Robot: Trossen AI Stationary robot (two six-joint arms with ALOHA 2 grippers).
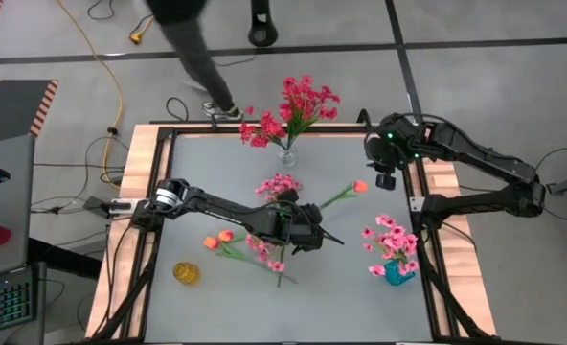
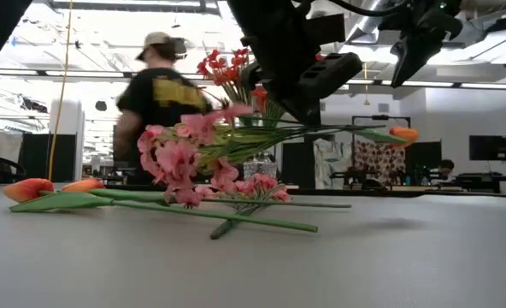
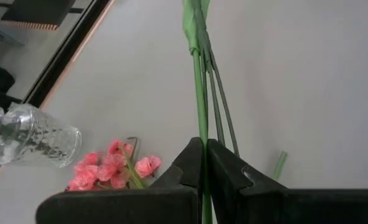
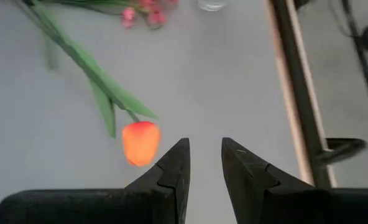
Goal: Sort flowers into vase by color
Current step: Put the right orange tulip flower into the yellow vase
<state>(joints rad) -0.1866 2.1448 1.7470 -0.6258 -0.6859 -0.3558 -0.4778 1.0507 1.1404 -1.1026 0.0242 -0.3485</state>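
My left gripper [image 1: 309, 230] is at the table's middle, shut on the green stem of an orange tulip whose bud [image 1: 360, 186] points toward the far right. My right gripper [image 4: 202, 158] is open and hovers above that bud [image 4: 140, 142], touching nothing. Magenta-red flowers [image 1: 298, 103] stand in a clear glass vase [image 1: 287, 155] at the far edge. Pink flowers [image 1: 391, 240] stand in a teal vase [image 1: 398, 274] on the near right. Two more orange tulips [image 1: 216, 240] and pink sprays [image 1: 264, 251] lie flat on the table by the left gripper. Another pink spray [image 1: 279, 184] lies behind it. My left gripper pinches the tulip's green stem [image 3: 201, 134] between its two fingers [image 3: 230, 168], away from the bud end. The stem runs forward along the fingers, with thin grey-green strands beside it. The tulip is lifted clear and lies about level, its bud [image 2: 403, 133] out in the air.
A small amber glass vase [image 1: 186, 272] stands near the near-left corner. A dark frame [image 1: 159, 192] with wooden boards borders the table. A person [image 1: 192, 48] walks past beyond the far edge. Bare tabletop lies along the near edge and between the teal vase and the glass vase.
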